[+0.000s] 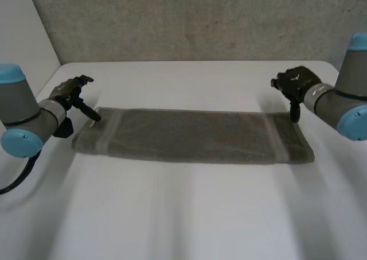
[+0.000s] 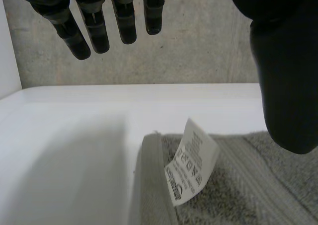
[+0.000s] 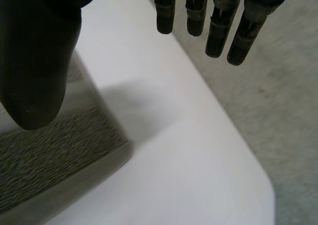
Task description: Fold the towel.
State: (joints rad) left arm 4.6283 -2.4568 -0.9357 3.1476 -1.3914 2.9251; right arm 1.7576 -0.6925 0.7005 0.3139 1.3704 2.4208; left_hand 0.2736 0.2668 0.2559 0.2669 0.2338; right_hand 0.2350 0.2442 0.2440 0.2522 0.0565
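A white table point(image 1: 183, 214) stands against a rough grey wall point(image 1: 189, 19). On it we see the grey towel point(image 1: 189, 136) laid out flat as a long strip running from one arm to the other. The left hand point(image 1: 71, 90) is at the strip's far left corner and the right hand point(image 1: 295, 82) at its far right corner. Both hands are slack and hold nothing. In each wrist view the fingers point(image 2: 94, 31) hang straight past the towel's edge, while the thumb point(image 2: 285, 86) stands apart over the cloth.

We judge the step to be taking hold of these two far corners. To do it well, we would lower both hands together and let each thumb and the fingers close across the hem. Each hand should catch every layer at its corner, not just the top one. The left hand should pinch cloth rather than the white care label point(image 2: 191, 168) that sticks up at its corner. Then we would lift evenly so the strip keeps flat and square.

The four fingers of each hand do not touch the towel yet, but we cannot tell whether either thumb tip already does. The edge in the right wrist view looks thick, but how many layers lie there is unclear. The label's print is too small to read.
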